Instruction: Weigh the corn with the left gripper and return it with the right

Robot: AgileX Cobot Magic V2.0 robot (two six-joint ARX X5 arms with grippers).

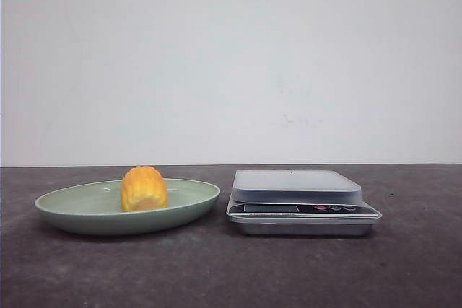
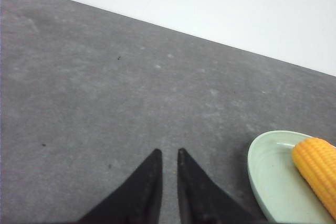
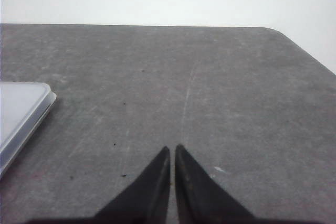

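Observation:
The corn (image 1: 144, 188) is a stubby yellow-orange cob piece resting in a pale green oval plate (image 1: 72, 205) on the left of the dark table. In the left wrist view the corn (image 2: 316, 170) and the plate's rim (image 2: 253, 166) show at the edge, off to one side of my left gripper (image 2: 169, 151). Its black fingers stand a narrow slit apart over bare tabletop, with nothing between them. My right gripper (image 3: 172, 148) is shut and empty over bare table, with a corner of the scale (image 3: 23, 108) to its side. Neither gripper appears in the front view.
A silver kitchen scale (image 1: 297, 185) with a flat platform, a display and buttons stands just right of the plate. Behind the table is a white wall. The table's rounded far corners show in both wrist views.

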